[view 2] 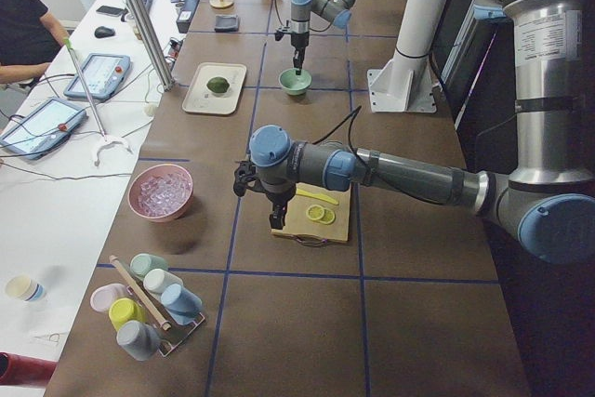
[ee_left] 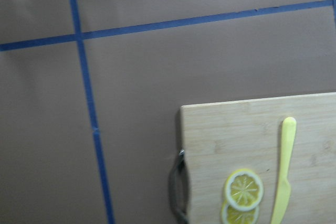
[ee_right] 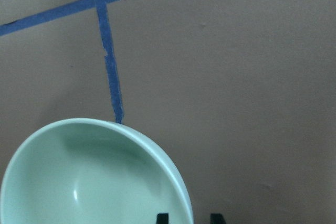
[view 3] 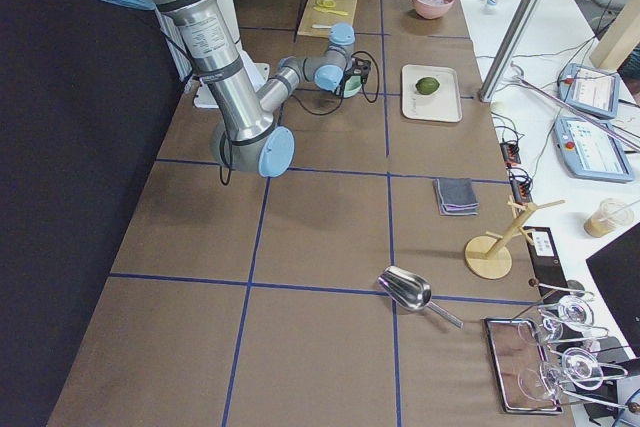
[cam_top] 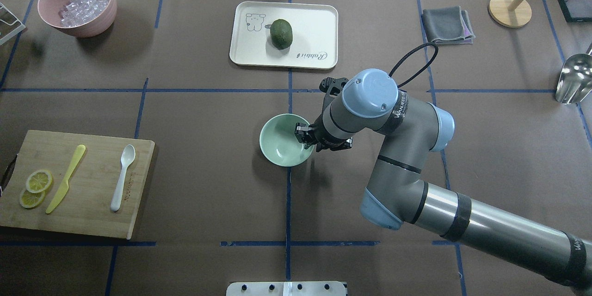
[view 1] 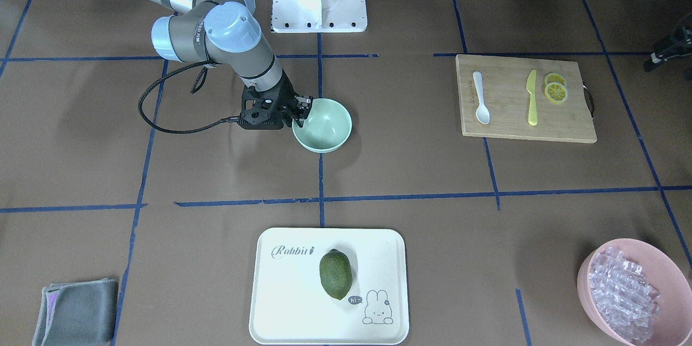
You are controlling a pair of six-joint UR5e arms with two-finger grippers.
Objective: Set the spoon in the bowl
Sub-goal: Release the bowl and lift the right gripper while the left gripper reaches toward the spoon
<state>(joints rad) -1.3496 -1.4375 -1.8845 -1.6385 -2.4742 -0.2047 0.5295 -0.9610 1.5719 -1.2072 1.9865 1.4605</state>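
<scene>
The white spoon (view 1: 480, 98) lies on the wooden cutting board (view 1: 519, 125), handle toward the robot; it also shows in the overhead view (cam_top: 122, 176). The mint-green bowl (view 1: 331, 131) stands empty mid-table. My right gripper (view 1: 300, 112) is at the bowl's rim, one finger inside and one outside, slightly open, with small gaps to the rim in the right wrist view (ee_right: 189, 219). My left gripper (view 2: 276, 222) hangs over the board's handle end and shows only in the exterior left view, wide open. The left wrist view shows no spoon.
A yellow knife (view 1: 532, 98) and lemon slices (view 1: 556, 89) lie on the board beside the spoon. A white tray (view 1: 281, 292) holds a green fruit (view 1: 335, 274). A pink bowl (view 1: 586, 281) of clear cubes and a grey cloth (view 1: 75, 311) sit at the far corners.
</scene>
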